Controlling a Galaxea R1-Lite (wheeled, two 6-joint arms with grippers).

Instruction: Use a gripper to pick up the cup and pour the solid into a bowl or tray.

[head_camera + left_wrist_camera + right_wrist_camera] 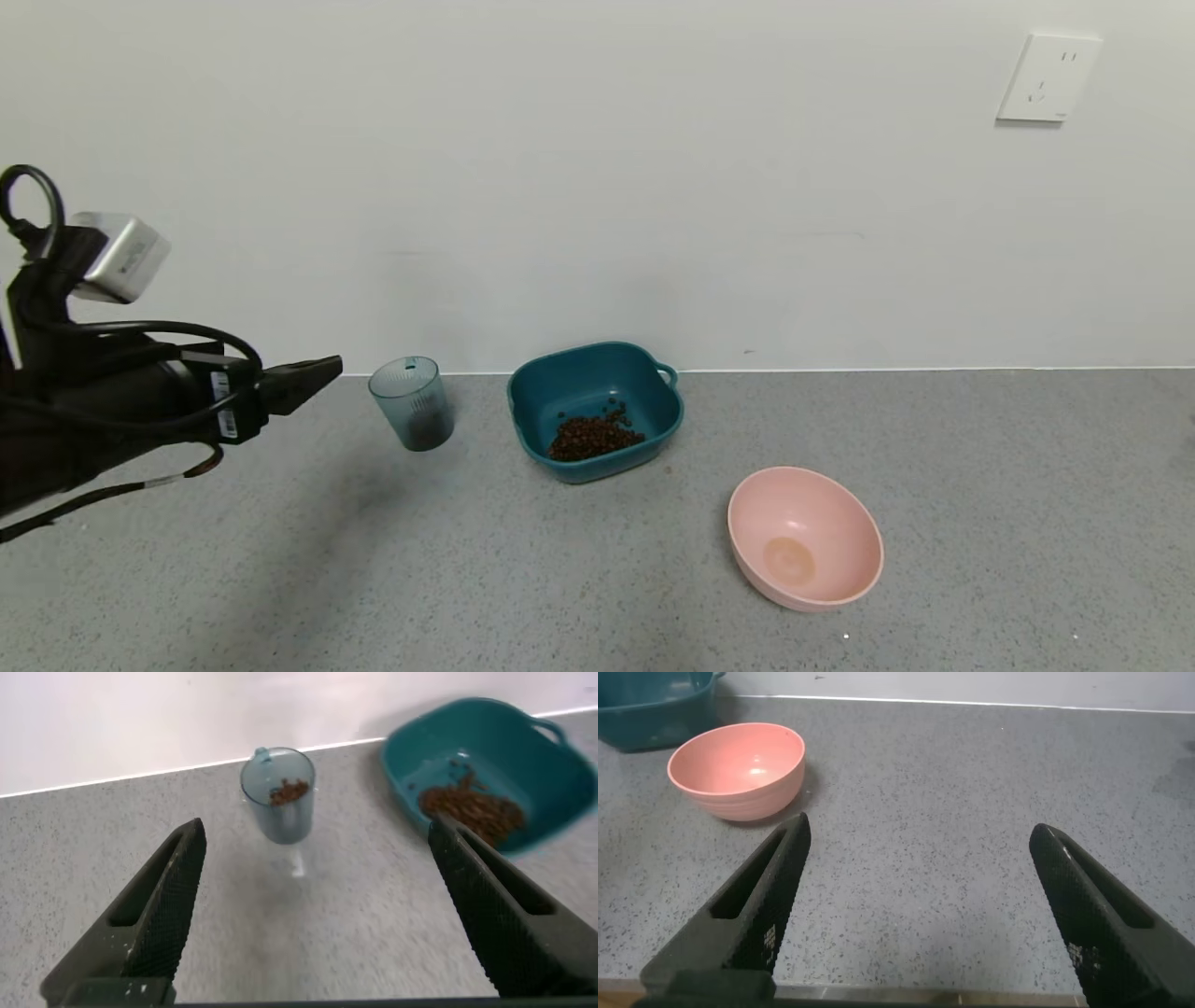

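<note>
Left gripper (313, 371), jaws wide and empty, hung just left of the upright cup (412, 403) holding seemingly a few pellets (289, 791), then the teal basin (653, 411) with a pellet heap (590, 437), pink bowl (805, 539) rightmost on the grey surface (980, 523); right gripper (920, 910) wide, empty.

A grey speckled countertop (980, 523) is bounded by a white wall on its far side. Standing on it are a cup (412, 403) at far left, a teal basin (595, 409) just right of it holding brown pellets (592, 436), and a pink bowl (805, 539) nearer and further right.
</note>
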